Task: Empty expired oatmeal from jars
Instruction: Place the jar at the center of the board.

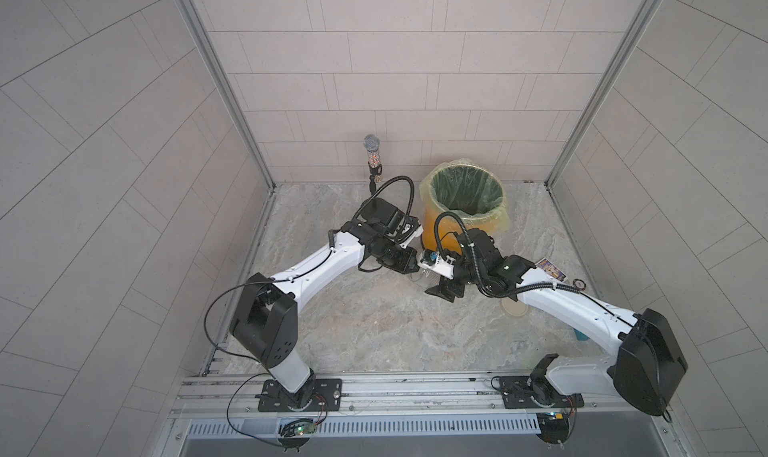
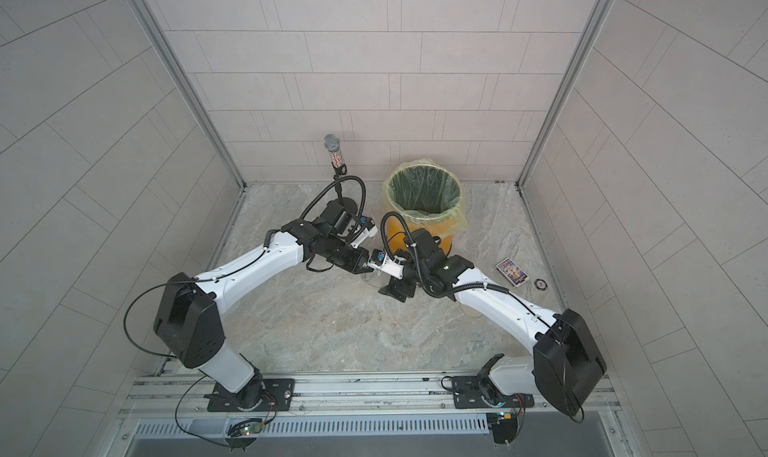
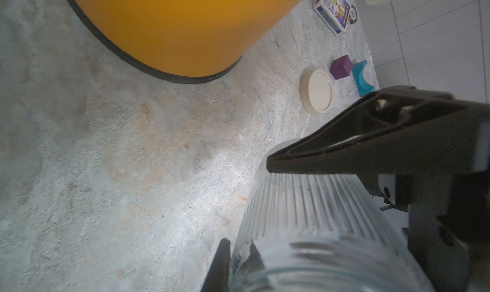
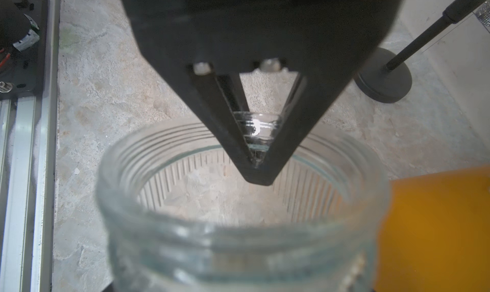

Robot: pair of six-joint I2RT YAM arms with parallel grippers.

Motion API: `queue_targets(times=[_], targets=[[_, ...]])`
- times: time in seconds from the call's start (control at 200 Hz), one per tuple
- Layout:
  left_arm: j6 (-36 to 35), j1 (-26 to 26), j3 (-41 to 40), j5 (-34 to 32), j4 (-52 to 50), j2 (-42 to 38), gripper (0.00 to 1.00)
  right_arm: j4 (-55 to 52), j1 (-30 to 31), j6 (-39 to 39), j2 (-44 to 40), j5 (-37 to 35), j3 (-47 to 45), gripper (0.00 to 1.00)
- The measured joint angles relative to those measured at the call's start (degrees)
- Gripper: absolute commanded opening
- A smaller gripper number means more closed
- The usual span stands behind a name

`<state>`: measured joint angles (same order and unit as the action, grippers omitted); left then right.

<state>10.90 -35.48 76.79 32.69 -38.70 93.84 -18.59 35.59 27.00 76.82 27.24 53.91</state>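
The clear ribbed jar stands without its lid between both arms, just in front of the orange bin. No oatmeal shows inside: I see the table through its bottom. My left gripper is shut on the jar's rim, one finger outside the glass and one inside. My right gripper is closed wide round the jar, with a finger lying against the ribbed wall. The cream lid lies flat on the table by the right arm.
The orange bin with its yellow-green bag stands right behind the jar. A microphone on a stand is at the back. A card box, a token, a purple cube and a teal block lie at the right.
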Motion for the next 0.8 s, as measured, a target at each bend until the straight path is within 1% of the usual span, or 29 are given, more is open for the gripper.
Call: queue_targets(times=[0.04,0.09,0.185,0.215,0.235,0.255,0.365,0.59,0.8], targets=[[0.2,0.0,0.0,-0.9,-0.3,0.0,0.00,-0.2,0.0,0.2,1.0,0.3,0.5,0.59],[0.6,0.0,0.0,-1.7,-0.7,0.0,0.00,-0.2,0.0,0.5,2.0,0.7,1.0,0.68],[1.0,0.0,0.0,-2.5,-1.1,0.1,0.00,0.0,0.0,0.9,3.2,1.2,1.5,0.78],[1.1,0.0,0.0,-2.6,-1.2,0.2,0.00,0.1,0.0,0.9,3.4,1.4,1.5,0.84],[1.1,0.1,0.0,-2.5,-1.2,0.2,0.00,0.1,0.0,0.9,3.4,1.4,1.5,0.95],[1.1,0.1,0.0,-2.5,-1.2,0.2,0.00,0.2,0.0,1.0,3.5,1.4,1.5,1.00],[1.9,0.1,0.0,-2.4,-1.0,0.3,0.00,0.2,0.0,1.4,4.0,1.3,1.5,0.99],[2.1,-0.3,0.0,-4.6,-2.6,0.3,0.00,-0.1,0.4,3.3,4.2,-0.2,1.1,0.99],[2.1,-1.2,1.5,-8.3,-4.7,0.9,0.00,-2.3,1.2,6.1,-0.6,-2.4,-1.1,1.00]])
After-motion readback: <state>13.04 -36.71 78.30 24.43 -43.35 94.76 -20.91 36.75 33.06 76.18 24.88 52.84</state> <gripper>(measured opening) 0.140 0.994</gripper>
